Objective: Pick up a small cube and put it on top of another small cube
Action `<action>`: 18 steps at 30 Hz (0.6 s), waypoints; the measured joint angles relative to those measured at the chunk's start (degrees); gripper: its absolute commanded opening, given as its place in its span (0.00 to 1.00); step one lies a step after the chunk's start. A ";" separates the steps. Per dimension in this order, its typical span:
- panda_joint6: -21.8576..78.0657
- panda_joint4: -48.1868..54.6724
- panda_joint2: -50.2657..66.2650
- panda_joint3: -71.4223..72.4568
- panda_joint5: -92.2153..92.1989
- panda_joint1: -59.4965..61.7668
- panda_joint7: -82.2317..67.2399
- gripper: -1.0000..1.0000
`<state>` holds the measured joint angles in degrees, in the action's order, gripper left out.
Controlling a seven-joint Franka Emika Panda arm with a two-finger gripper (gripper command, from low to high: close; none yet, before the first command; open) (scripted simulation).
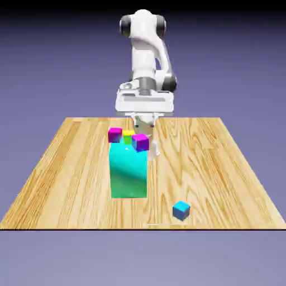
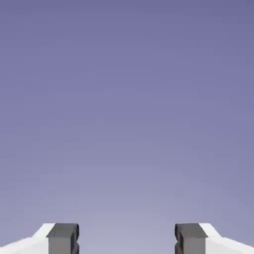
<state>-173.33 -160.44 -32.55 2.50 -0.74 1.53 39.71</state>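
Two grey-tipped fingers of the pincer [image 2: 127,239] are spread around nothing as the approach seemingly begins, and the small blue cube [image 1: 181,210], seen on the wooden bench [image 1: 223,184] near its front edge, must next be reached.

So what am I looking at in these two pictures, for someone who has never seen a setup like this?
It is a simulated white robot arm with a two-finger gripper. The exterior view faces it across a wooden table; the hand view looks along the gripper and shows only its open fingertips against blue-violet backdrop. Nothing is held. On the table are a tall teal block and, nearer the camera, a small blue cube. Magenta, yellow and purple cubes appear around the block's upper edge.
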 measured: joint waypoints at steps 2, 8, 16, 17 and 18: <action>1.12 0.94 0.19 4.15 -1.23 3.68 -4.55 0.50; 4.49 3.75 0.75 16.61 -4.93 14.72 -18.21 0.50; 8.98 7.50 1.50 33.22 -9.86 29.44 -36.43 0.50; 9.54 7.97 1.59 35.30 -10.47 31.28 -38.71 0.50; 10.10 8.44 1.69 37.38 -11.09 33.12 -40.98 0.50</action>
<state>-163.23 -152.00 -30.86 39.88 -11.83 34.65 -1.27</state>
